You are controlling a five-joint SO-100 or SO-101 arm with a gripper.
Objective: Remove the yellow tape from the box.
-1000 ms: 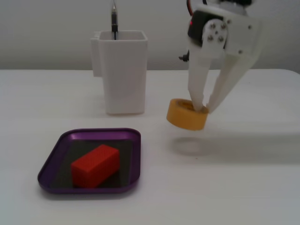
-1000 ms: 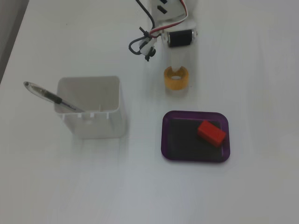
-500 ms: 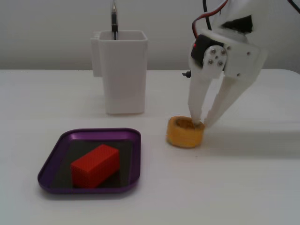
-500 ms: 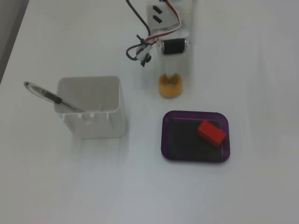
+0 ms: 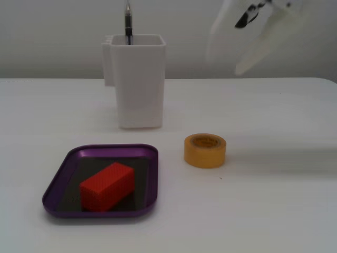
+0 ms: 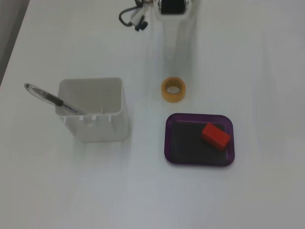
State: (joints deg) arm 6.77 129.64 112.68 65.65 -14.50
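The yellow tape [image 5: 205, 150] lies flat on the white table, outside the box and just to its right in a fixed view. In the other fixed view the tape [image 6: 173, 89] lies just above the box's upper left corner. The box [image 5: 59, 176], a shallow purple tray [image 6: 199, 116], holds only a red block [image 5: 107, 185]. My gripper [image 5: 234, 58] is a white motion blur high above the table, up and to the right of the tape, holding nothing visible. Its jaws are too smeared to read.
A tall white container [image 5: 139, 84] with a pen [image 5: 127, 21] in it stands behind the tray. In the view from above the container [image 6: 93, 112] is left of the tape. The arm's gripper [image 6: 172, 5] is at the top edge.
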